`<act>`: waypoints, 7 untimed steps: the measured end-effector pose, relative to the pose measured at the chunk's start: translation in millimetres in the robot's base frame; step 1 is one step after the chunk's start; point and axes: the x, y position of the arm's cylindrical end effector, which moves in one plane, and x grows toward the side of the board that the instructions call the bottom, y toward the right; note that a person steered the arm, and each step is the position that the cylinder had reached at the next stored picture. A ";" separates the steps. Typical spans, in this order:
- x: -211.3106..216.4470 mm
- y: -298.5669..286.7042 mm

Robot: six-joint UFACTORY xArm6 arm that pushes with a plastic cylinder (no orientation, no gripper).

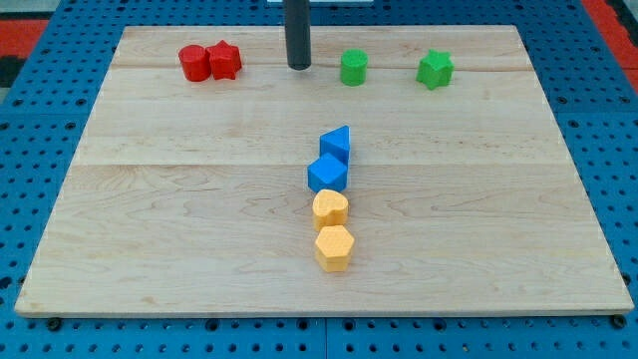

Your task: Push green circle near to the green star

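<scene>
Blocks sit scattered on the wooden surface (pixel 179 199). At the far side, my tip (pixel 299 66) stands just left of the green circle (pixel 354 68), apart from it; this end effector is a plain rod with nothing to spread or pinch. The green star (pixel 435 69) lies further right. A red cylinder (pixel 193 63) touches a red star (pixel 225 60) at far left. Centrally, a blue triangle (pixel 337 144), blue cube (pixel 327 174), yellow heart (pixel 330 208) and yellow hexagon (pixel 334 247) form a touching line.

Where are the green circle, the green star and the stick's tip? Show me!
green circle (pixel 353 68), camera view, middle of its top face.
green star (pixel 435 69), camera view, centre of its top.
my tip (pixel 299 66), camera view, rod's very bottom end.
</scene>
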 end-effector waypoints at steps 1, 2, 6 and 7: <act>5.1 13.0; 20.6 7.1; 8.5 31.0; 13.7 73.8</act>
